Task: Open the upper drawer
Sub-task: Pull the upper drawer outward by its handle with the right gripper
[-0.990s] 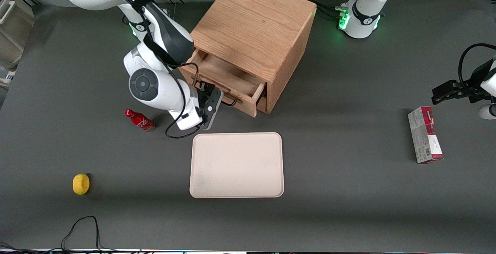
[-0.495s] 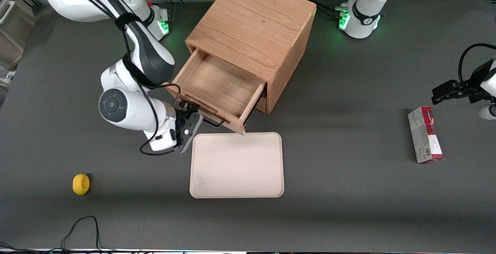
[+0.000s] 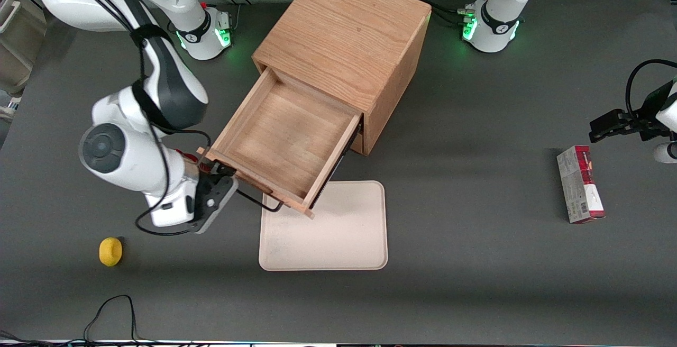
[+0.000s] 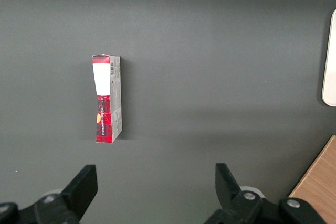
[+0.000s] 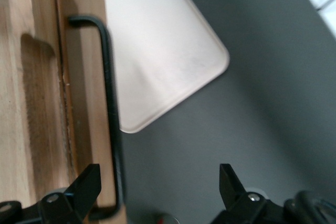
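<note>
**Drawer nearly all the way out, and the margin is thin**

With the oak-wood upper drawer (image 3: 280, 143) drawn this far out of the box-shaped oak cabinet (image 3: 349, 35), the risk now sits at the end of its travel. Its shallow plain-wood inside lies bare to the front camera, and only the deepest part is under the cabinet top. Any more pull, I'd judge, could bring it against its stop and drag the whole cabinet across the dark grey table (image 3: 476, 262), or slip it off its runners so the front dips.

Next hazard: the drawer's front corner overhangs the pale rounded-corner plastic tray (image 3: 338, 241), which lies just beside the gripper. A sagging front could knock or pin that tray.

And the tool itself: the right arm's black two-finger gripper (image 5: 157, 192) sits at the end of the thin black wire handle (image 5: 110, 114) nearest the working arm. In the wrist view its fingers (image 5: 84, 187) stand wide apart, one close against the drawer front by the handle's bend, the other out over bare table. Nothing is clamped between them. Whether that inner finger touches the wire, I cannot tell. If it is hooked there, a careless sideways retreat could snag the handle and jerk the drawer askew.

A small red bottle (image 3: 185, 155) peeks out right by the gripper's wrist, mostly hidden; a sweep that way could topple it.
</note>
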Controlling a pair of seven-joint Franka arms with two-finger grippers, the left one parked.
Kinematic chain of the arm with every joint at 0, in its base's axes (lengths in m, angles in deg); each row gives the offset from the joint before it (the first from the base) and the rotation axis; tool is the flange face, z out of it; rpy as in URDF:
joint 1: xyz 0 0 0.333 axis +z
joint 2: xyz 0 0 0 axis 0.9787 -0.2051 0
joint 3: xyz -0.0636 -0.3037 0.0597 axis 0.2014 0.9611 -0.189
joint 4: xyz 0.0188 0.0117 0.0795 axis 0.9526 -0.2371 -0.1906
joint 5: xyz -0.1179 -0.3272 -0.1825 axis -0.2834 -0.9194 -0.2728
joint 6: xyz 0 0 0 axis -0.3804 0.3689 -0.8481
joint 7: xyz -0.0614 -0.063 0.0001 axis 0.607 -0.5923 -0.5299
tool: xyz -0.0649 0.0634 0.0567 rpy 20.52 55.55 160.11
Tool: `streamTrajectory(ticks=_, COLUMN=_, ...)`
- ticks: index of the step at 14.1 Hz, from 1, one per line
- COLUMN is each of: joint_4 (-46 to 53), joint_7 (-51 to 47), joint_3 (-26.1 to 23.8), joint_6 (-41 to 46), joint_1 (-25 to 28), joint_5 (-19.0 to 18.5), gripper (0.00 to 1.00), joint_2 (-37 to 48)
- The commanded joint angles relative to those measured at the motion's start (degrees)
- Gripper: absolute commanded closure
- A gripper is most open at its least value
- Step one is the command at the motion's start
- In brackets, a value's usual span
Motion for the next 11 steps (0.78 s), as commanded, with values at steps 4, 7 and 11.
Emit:
streamTrajectory(ticks=4, joint_4=5.0, joint_7=-11.0, joint_3=7.2, joint_6=11.4, joint_1=-0.7, joint_5=13.5, gripper=0.0, joint_2=4.6)
streamTrajectory(ticks=7, joint_4=4.2, joint_7=-21.9, joint_3=10.5, joint_6=18.0, joint_1=-0.5, joint_5=13.1, gripper=0.0, joint_2=9.0)
streamTrajectory(ticks=11, joint_4=-11.4, joint_7=-32.9, joint_3=13.3, joint_6=16.7, joint_1=-0.5, joint_5=5.9, gripper=0.0, joint_2=22.2)
